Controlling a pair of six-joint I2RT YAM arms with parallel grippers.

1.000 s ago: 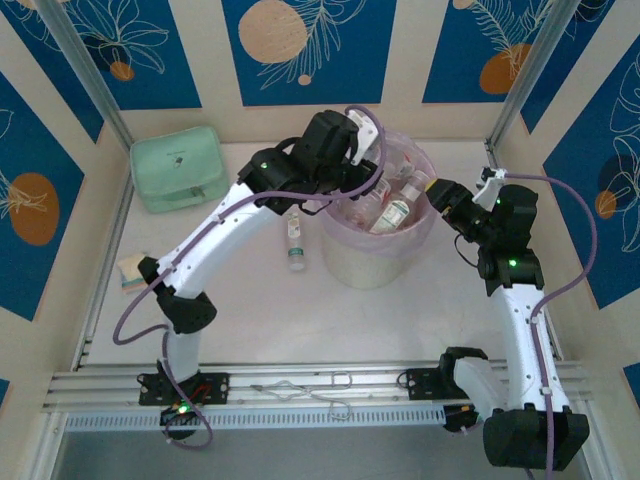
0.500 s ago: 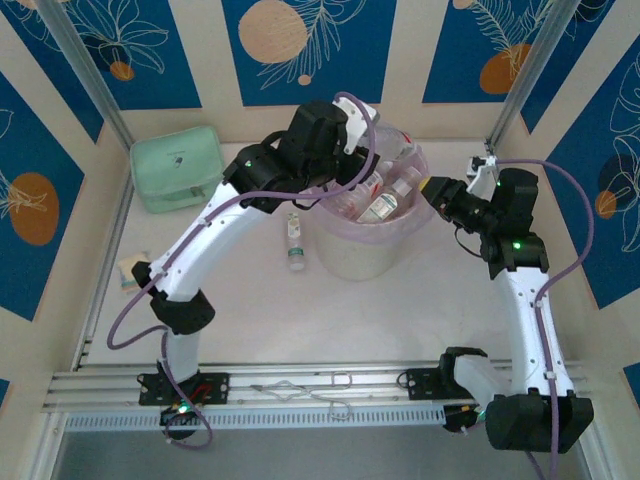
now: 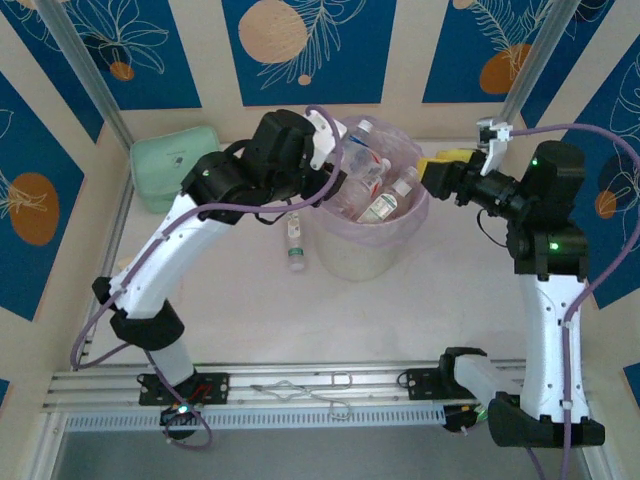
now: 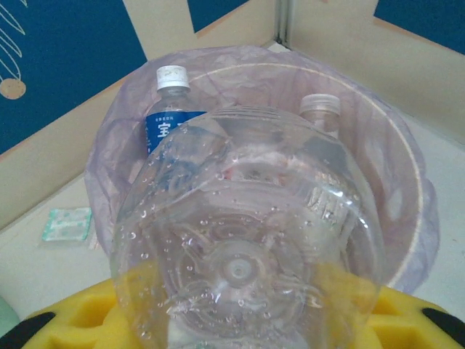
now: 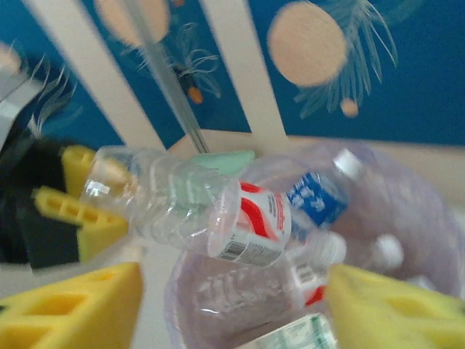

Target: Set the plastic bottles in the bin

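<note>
Over the bin (image 3: 372, 256), left gripper (image 3: 338, 184) apparently holds a bottle (image 5: 211, 211) sideways.

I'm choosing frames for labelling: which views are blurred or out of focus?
Right wrist: motion-smeared throughout, the right gripper's fingers and the held bottle soft-edged. Left wrist: sharp, droplets on that bottle's base readable, though it hides much of the bin. Top external: sharp, evenly lit.
</note>
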